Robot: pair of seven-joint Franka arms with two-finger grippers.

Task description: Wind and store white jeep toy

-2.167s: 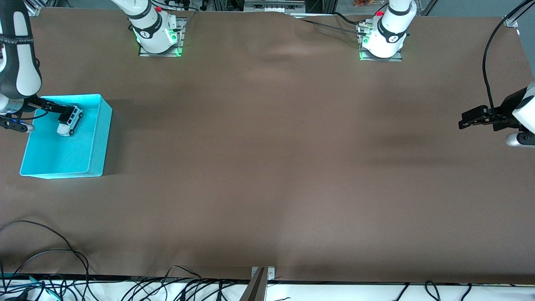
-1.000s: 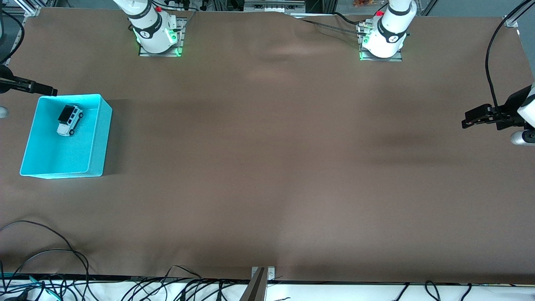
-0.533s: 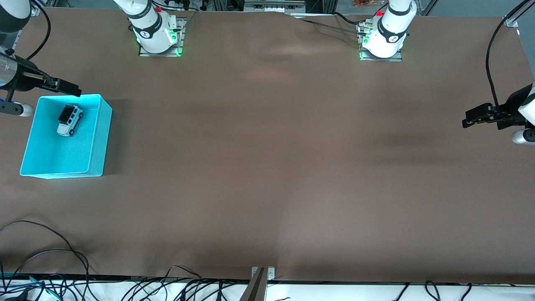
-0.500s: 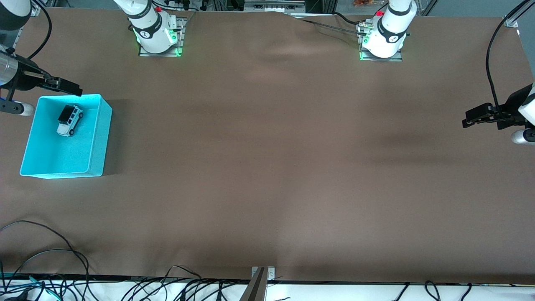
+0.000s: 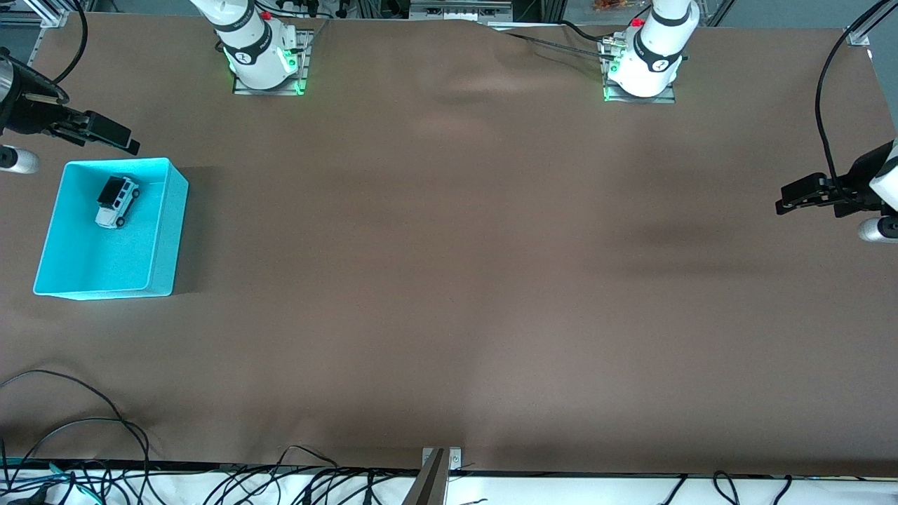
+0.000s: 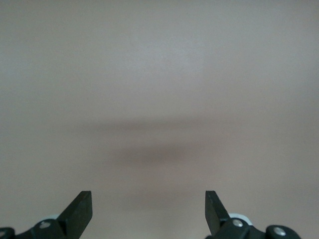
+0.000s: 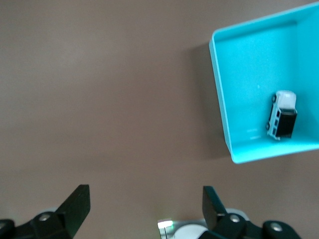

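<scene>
At the right arm's end of the brown cloth-covered counter (image 5: 449, 280) stands an open rectangular turquoise plastic bin (image 5: 165, 231). Inside it, on its wheels and in the part of the bin farther from the front camera, sits the small boxy white jeep toy (image 5: 116, 202) with black roof, dark windows and dark wheels; in the right wrist view the same white jeep toy (image 7: 282, 115) rests on the bin floor close to one wall of the turquoise bin (image 7: 222, 104), untouched by either arm.

Right pincer (image 5: 112, 135): released, black fingers spread and holding nothing, hanging over bare counter just outside the bin's wall toward the robots' bases. In its own wrist view the right pincer (image 7: 144, 199) shows both finger tips wide apart over brown cloth.

Left pincer (image 5: 789, 200): released and empty, waiting over bare counter at the left arm's end, well apart from the bin. In its wrist view the left pincer (image 6: 148, 206) frames only plain cloth and a faint shadow.

Both white arm bases (image 5: 259, 52) carry a small round black emblem on a dark band, and green lights glow at their feet; the lettering is too small to read. Black cables (image 5: 77, 428) trail along the counter edge nearest the front camera.
</scene>
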